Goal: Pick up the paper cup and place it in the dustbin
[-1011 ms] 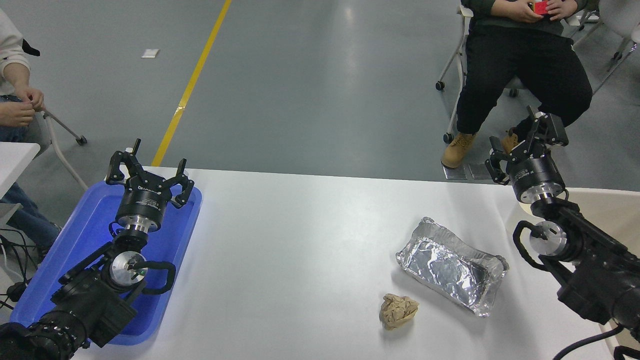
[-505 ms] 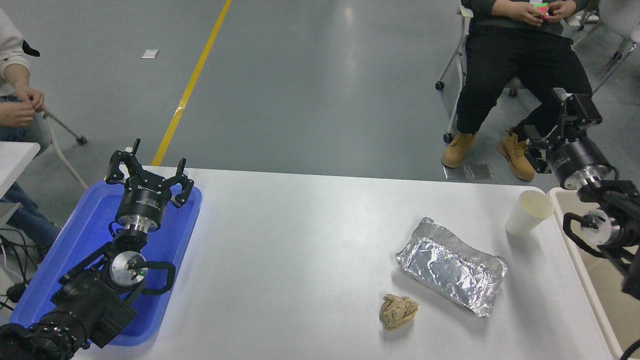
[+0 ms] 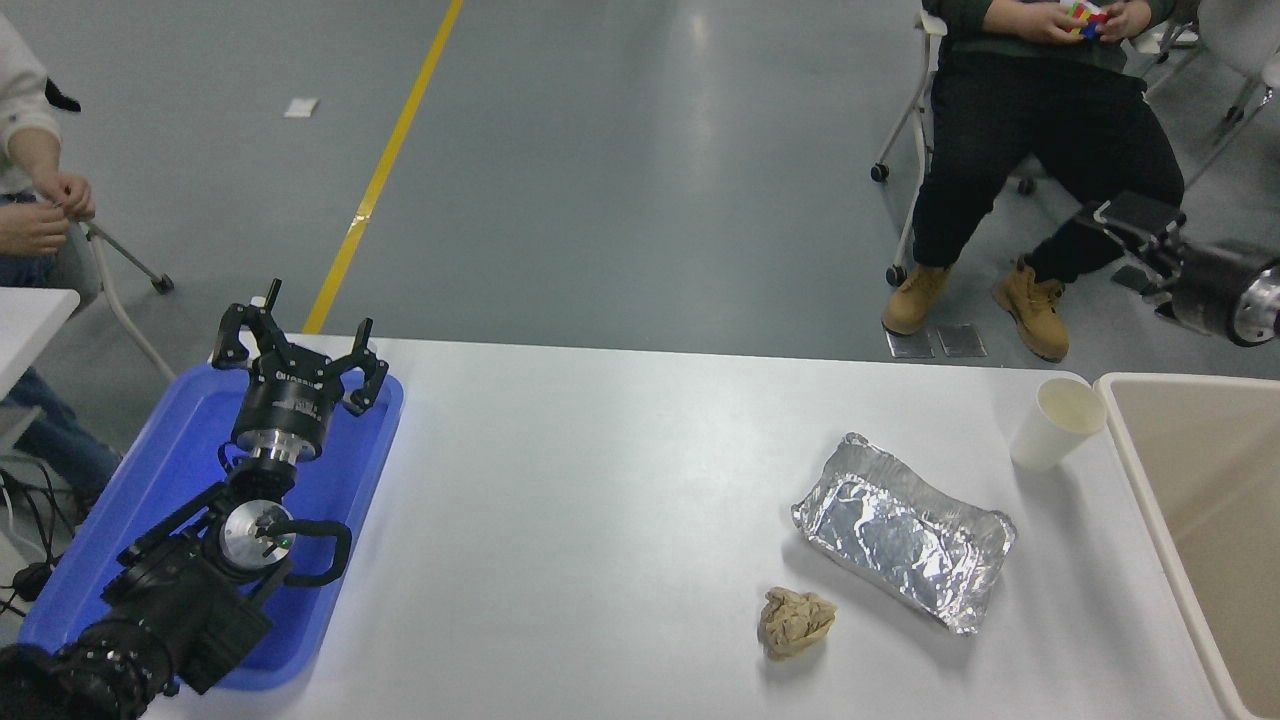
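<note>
The paper cup (image 3: 1055, 425), small, white and tapered, stands upright on the white table near its far right corner, just left of the dustbin. The dustbin (image 3: 1128, 450), a large beige bin with a thick pale rim, sits off the table's right edge and is cut off by the picture's edge. My right gripper (image 3: 1127, 248) is raised at the right edge, above and behind the cup and apart from it; it is blurred, with its fingers spread and empty. My left gripper (image 3: 298, 345) is parked open over the blue tray at the lower left.
A crinkled silver foil tray (image 3: 903, 530) lies left of and nearer than the cup. A crumpled brown paper ball (image 3: 795, 622) lies in front of it. A blue tray (image 3: 150, 480) is at the left. One person sits beyond the table at top right, another at the far left.
My right arm has swung up and to the right, off the table. The cup it hid a second ago now stands uncovered, and the dustbin shows fully. The left arm has not moved.
</note>
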